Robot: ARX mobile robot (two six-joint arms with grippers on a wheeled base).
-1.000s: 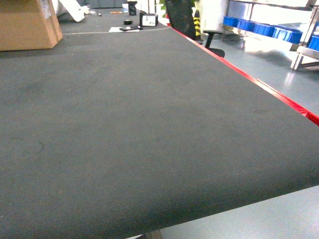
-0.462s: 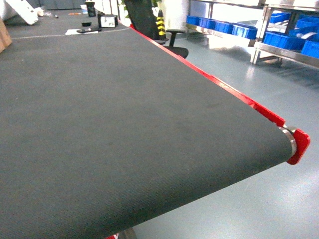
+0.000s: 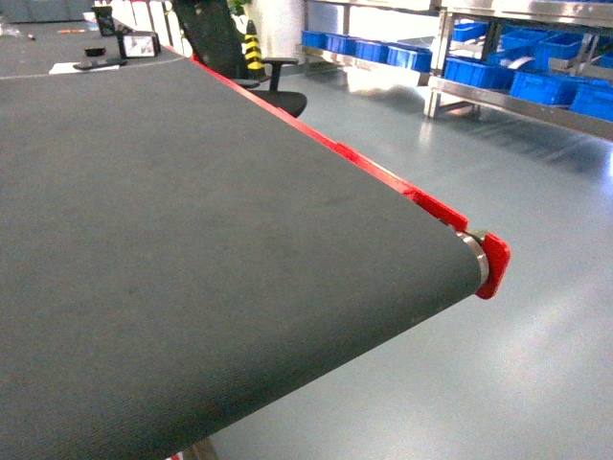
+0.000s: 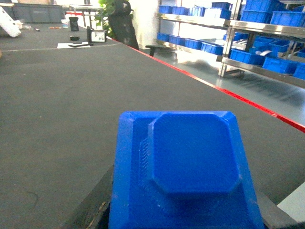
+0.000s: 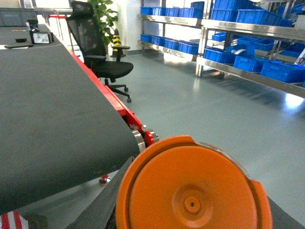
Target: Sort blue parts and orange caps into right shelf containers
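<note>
My head camera shows the dark conveyor belt (image 3: 192,240), running from the far left down to its roller end, where a red end cap (image 3: 493,265) sits at the right corner. A red side rail (image 3: 316,134) borders the belt's right edge. Neither of my arms appears in that view.

On my left wrist camera, a blue part (image 4: 186,167) fills the lower middle of the picture, right up against the lens. It is a chunky square piece with cut corners and a raised central block. Dark edges of my left gripper (image 4: 95,210) show beside and beneath it, so the part sits in that gripper's grasp, held above the belt surface. The fingertips themselves are hidden by the part.

On my right wrist camera, an orange cap (image 5: 193,191) fills the bottom of the picture, its round end face turned toward the lens with a small dimple at its centre. A dark finger edge of my right gripper (image 5: 102,202) runs along its left side, so that gripper is clamped on the cap, held out past the belt's roller end, over the grey floor.

Further right, beyond an office chair (image 5: 102,57), metal shelving (image 5: 248,40) carries rows of blue crates (image 5: 281,71), well apart from both grippers.
</note>
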